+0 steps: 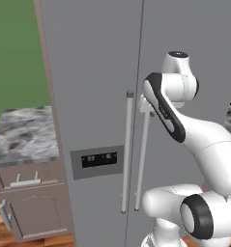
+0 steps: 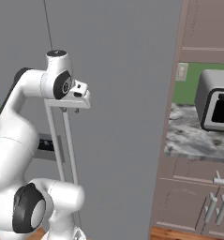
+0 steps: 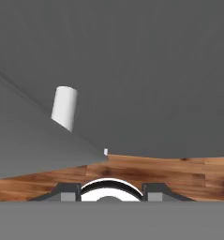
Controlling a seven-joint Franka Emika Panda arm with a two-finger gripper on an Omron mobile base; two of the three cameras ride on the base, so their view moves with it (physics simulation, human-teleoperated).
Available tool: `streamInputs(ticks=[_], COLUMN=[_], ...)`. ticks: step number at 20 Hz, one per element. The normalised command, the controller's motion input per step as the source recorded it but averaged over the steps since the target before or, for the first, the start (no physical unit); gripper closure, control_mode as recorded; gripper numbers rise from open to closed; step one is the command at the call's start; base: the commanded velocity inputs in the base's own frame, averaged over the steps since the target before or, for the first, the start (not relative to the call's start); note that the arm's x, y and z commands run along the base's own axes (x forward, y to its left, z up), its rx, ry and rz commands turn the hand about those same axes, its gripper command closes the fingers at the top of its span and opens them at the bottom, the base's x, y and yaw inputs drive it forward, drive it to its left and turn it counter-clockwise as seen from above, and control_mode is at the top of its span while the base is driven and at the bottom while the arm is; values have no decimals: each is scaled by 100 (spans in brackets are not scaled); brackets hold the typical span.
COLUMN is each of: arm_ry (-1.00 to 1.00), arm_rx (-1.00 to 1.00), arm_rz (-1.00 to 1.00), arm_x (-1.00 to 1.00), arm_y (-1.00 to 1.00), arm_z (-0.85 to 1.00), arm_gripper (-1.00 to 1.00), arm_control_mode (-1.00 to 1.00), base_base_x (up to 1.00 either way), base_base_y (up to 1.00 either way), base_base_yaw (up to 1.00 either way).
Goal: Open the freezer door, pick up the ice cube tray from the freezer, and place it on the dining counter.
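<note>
— What's in front of you?

— A flat matte grey fridge front. The freezer door [image 1: 95, 96] is the narrow left leaf, shut, with a dark display panel [image 1: 98, 159] low on it and a long silver bar handle [image 1: 127, 149] at its right edge. A second bar handle [image 1: 143, 154] runs just beside it on the wider plain door [image 2: 123, 93].

— And your claw?

— My claw [image 2: 78, 101] is up at the handle tops, against the doors. Its fingers are apart.

— Anything around?

— A marbled stone counter [image 1: 22, 135] on brown drawers to the left; to the right another marbled counter [image 2: 197, 136] with a boxy silver toaster [image 2: 215, 101]. Wood plank floor [image 3: 155, 176] below.
</note>
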Motion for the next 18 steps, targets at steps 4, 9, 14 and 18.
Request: streamInputs(ticks=[4,9,14,18], arm_ry=[0,-1,0,0], arm_rx=[0,0,0,0], arm_rz=[-1,-4,-2,0], arm_x=[-20,-83,-82,-58], arm_y=[0,0,-5,-21], arm_z=[0,0,0,0], arm_gripper=[-100,-100,-100,-100], arm_control_mode=[-100,-100,-100,-100], base_base_x=[0,0,0,0], base_base_y=[0,0,0,0], base_base_yaw=[0,0,0,0])
